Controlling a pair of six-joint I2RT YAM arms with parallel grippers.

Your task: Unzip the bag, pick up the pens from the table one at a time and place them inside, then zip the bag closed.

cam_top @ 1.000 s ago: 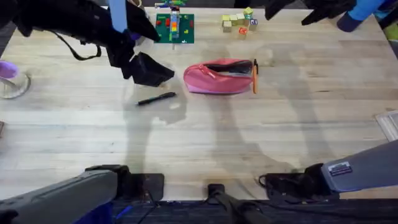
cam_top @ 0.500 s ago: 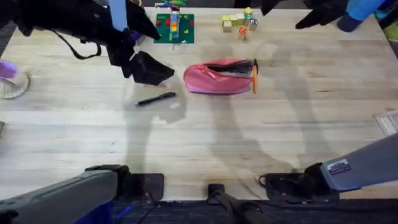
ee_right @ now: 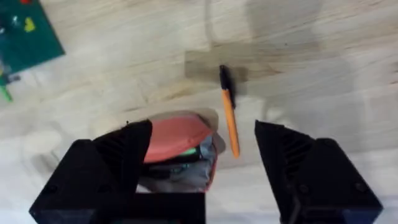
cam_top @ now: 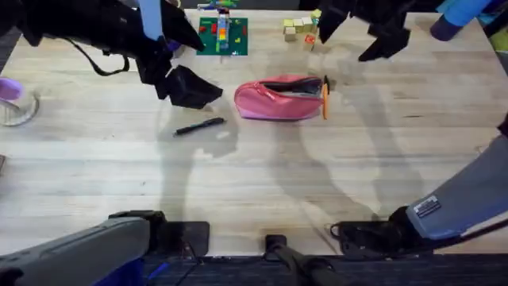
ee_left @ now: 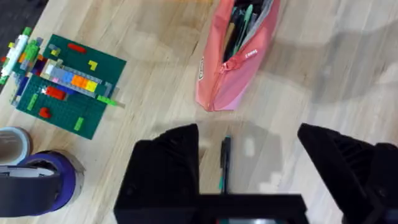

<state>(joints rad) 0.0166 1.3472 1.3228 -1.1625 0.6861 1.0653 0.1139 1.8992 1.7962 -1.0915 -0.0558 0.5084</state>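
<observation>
The pink bag (cam_top: pixel 278 98) lies unzipped at the table's (cam_top: pixel 262 183) centre back, its dark opening showing things inside (ee_left: pixel 239 28). An orange pen (cam_top: pixel 325 97) with a black end lies against the bag's right end, and also appears in the right wrist view (ee_right: pixel 230 124) beside the bag (ee_right: pixel 177 140). The black pen (cam_top: pixel 200 126) lies to the bag's front left. My left gripper (cam_top: pixel 189 87) hovers open above the black pen (ee_left: pixel 224 163), empty. My right gripper (cam_top: pixel 357 30) hangs open and empty behind the bag's right end (ee_right: pixel 205 168).
A green baseplate (cam_top: pixel 223 36) with bricks sits at the back, left of centre (ee_left: pixel 62 93). Small coloured blocks (cam_top: pixel 305 28) stand at the back right. A clear cup with a purple item (cam_top: pixel 12 99) is at the left edge. A purple tape roll (ee_left: pixel 37 186) is near the baseplate.
My right gripper has moved left and forward from the back right corner toward the bag's right end. The left arm, bag and pens have not moved.
</observation>
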